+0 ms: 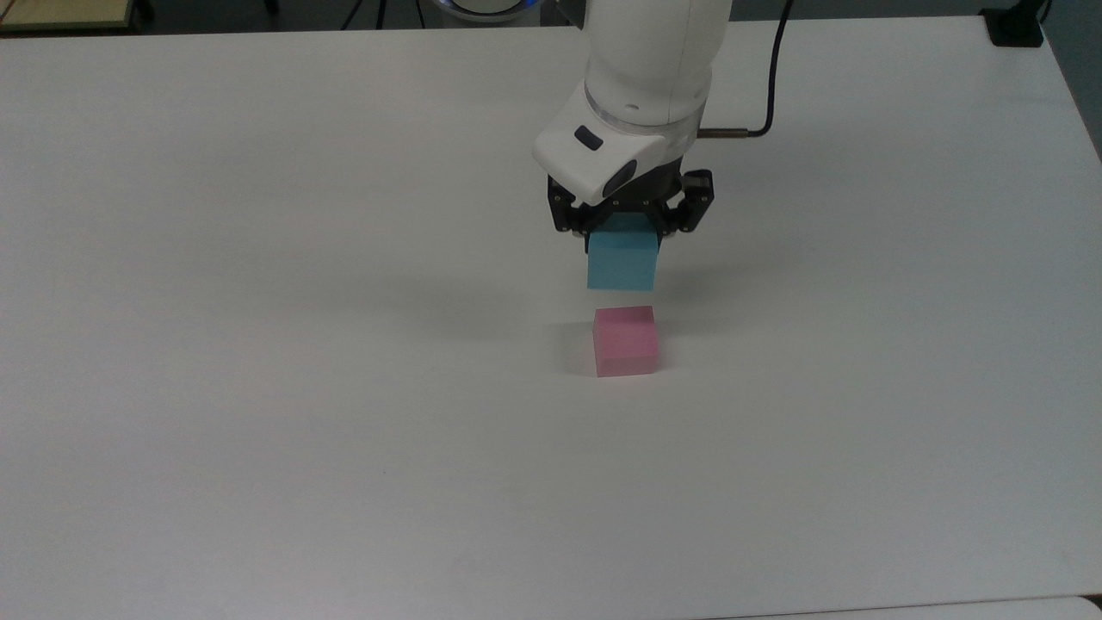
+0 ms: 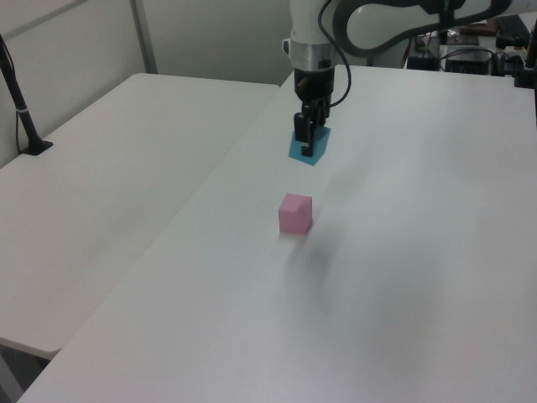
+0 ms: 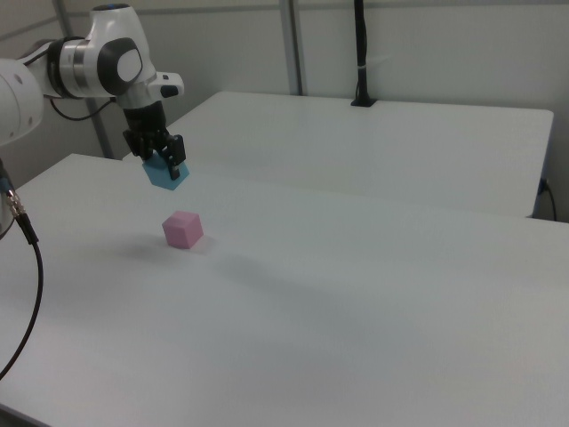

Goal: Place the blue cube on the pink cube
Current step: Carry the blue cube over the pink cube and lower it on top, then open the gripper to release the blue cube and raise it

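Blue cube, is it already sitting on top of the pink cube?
No, the blue cube hangs in the air in the gripper, clear of the pink cube, which sits alone on the table.

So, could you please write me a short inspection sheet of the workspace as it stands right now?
Surface: white table, matte, bare apart from the pink cube.
Job's things: blue cube held in the air, clear of the table; pink cube resting flat on the table, nothing on it, and not touching the blue cube.
Clutter: nothing seen.
Grippers: tool shut on the blue cube, pointing down.
Cables: black cable running from the wrist toward the top view's upper edge; another black cable hanging at the right view's left.
Surroundings: second white table alongside, with a black post clamped to it.
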Tool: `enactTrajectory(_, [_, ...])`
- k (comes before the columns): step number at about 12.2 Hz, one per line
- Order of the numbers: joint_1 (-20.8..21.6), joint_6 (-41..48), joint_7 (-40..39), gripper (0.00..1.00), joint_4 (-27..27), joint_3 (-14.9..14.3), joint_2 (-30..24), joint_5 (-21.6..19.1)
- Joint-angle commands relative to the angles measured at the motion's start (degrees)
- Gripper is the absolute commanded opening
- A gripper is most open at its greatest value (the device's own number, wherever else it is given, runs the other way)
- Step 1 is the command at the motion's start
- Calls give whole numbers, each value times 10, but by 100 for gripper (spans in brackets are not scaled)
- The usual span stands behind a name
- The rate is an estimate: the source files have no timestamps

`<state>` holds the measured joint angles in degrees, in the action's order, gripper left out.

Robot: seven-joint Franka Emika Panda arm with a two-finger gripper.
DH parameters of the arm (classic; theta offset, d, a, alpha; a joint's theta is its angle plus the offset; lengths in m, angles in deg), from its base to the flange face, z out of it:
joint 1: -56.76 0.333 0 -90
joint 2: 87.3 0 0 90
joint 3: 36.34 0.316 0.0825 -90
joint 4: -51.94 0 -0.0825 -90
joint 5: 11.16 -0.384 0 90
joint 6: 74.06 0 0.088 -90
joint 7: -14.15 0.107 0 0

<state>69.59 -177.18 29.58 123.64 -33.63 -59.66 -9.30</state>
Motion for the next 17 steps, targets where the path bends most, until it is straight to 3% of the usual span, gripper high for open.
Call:
enactTrajectory(1, [22, -40, 29, 39, -19, -17, 21, 7])
enactTrajectory(13, [44, -74, 29, 42, -5, -28, 103, 26])
enactTrajectory(14, [44, -78, 29, 51, -5, -28, 108, 29])
enactTrajectory(15, [44, -82, 30, 82, -4, -28, 108, 29])
enactTrajectory(16, [44, -82, 30, 100, -2, -28, 108, 28])
enactTrajectory(17, [44, -81, 30, 100, -1, -28, 107, 28])
